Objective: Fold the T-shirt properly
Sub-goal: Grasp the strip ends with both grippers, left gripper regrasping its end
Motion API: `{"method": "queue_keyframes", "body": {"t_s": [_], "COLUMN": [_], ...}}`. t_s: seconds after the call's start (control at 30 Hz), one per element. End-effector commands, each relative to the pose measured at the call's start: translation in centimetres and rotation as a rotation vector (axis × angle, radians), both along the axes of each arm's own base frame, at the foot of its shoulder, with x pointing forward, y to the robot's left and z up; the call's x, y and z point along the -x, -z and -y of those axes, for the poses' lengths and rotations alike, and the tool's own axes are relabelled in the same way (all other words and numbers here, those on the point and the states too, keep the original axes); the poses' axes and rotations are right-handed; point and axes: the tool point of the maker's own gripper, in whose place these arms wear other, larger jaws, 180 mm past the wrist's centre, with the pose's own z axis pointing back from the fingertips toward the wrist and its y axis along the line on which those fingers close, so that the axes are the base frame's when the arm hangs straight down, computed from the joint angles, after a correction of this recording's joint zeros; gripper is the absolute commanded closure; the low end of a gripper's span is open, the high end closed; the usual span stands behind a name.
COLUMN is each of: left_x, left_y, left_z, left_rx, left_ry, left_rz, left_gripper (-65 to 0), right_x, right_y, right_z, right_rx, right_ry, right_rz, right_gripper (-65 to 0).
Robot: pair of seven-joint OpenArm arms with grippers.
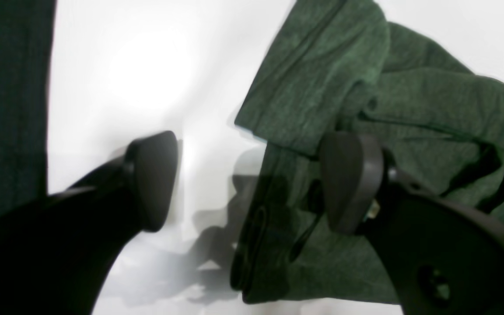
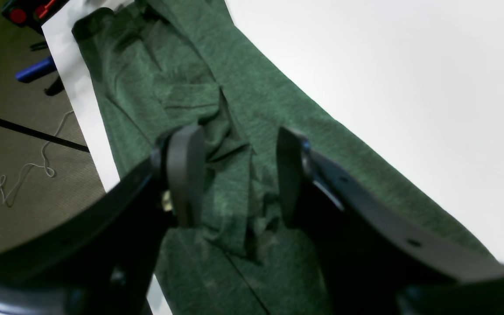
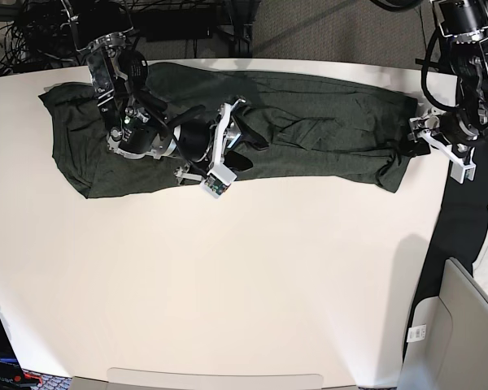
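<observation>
Jaws of both arms stand apart, holding nothing. The T-shirt (image 3: 309,138) lies as a long rumpled band across the white bench (image 3: 252,284); crosswise folds seemingly remain.

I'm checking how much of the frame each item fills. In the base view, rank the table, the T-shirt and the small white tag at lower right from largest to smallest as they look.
1. table
2. T-shirt
3. white tag

The gaps are wide, so none is unsure.
</observation>
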Motion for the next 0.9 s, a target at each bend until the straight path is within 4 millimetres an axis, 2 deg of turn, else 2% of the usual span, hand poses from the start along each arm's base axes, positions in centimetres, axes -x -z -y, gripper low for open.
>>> {"method": "queue_keyframes", "body": {"t_s": [0.0, 0.13, 0.3, 0.57, 0.77, 0.87], "left_x": [-0.8, -0.7, -0.5, -0.3, -0.4, 0.4], "left_y": [-1.2, -1.1, -0.4, 0.8, 0.9, 1.2], "left_z": [-0.5, -0.4, 0.7, 3.4, 5.5, 6.2], "left_rx": [-0.016, -0.013, 0.017, 0.047, 0.108, 0.148], "left_ry": [0.01, 0.009, 0.008, 0.068, 0.108, 0.11], "left_rz": [0.036, 0.034, 0.026, -0.003, -0.002, -0.01], "left_gripper": [-49.7, -49.7, -49.7, -49.6, -49.5, -49.4], "right_x": [-0.6, -0.6, -0.5, -0.4, -0.2, -0.2], "right_y": [-1.8, -1.8, -1.6, -1.6, -1.8, -1.6], "right_z": [-0.5, -0.5, -0.5, -0.5, -0.5, -0.2], "right_rx": [-0.045, -0.044, -0.044, -0.044, -0.045, -0.037], "right_ry": [-0.005, -0.006, -0.006, -0.006, -0.008, -0.008], "right_rz": [0.049, 0.048, 0.043, 0.043, 0.047, 0.048], "right_gripper": [-24.7, -24.7, -24.7, -24.7, -24.7, -24.7]}}
